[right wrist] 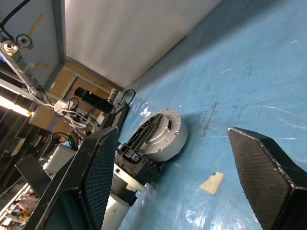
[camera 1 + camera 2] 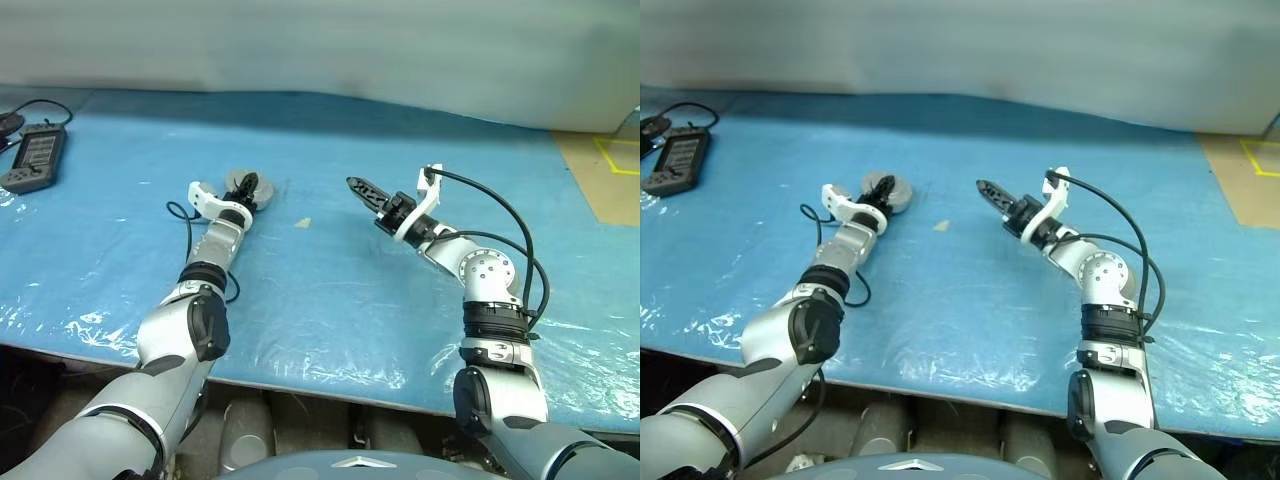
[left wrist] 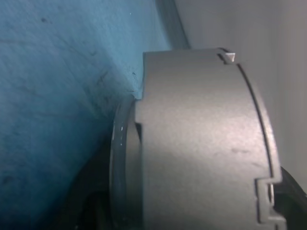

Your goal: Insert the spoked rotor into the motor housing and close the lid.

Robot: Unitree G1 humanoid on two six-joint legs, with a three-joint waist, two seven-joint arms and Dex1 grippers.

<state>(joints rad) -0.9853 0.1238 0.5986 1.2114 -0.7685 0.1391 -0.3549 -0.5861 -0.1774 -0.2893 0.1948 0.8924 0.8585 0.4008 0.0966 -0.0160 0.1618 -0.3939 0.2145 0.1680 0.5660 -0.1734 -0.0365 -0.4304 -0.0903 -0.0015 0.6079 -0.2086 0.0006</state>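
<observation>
Handheld controller [image 2: 35,157], paper scrap [image 2: 303,222], blue table sheet [image 2: 330,300]

The left end effector [image 2: 246,193] sits at the motor housing [image 2: 243,185] on the blue counter [image 2: 330,300]. The right end effector [image 2: 358,187] hovers apart, fingers spread, beyond a small tan scrap [image 2: 303,223].

Readable text: none on anything here.
Handset [image 2: 35,157]: has a screen and keys, but its marks are too small to read.
Housing [image 1: 160,134]: bare grey metal, no label or number to be seen.
Floor tape [image 2: 617,156]: yellow lines, no lettering.
</observation>
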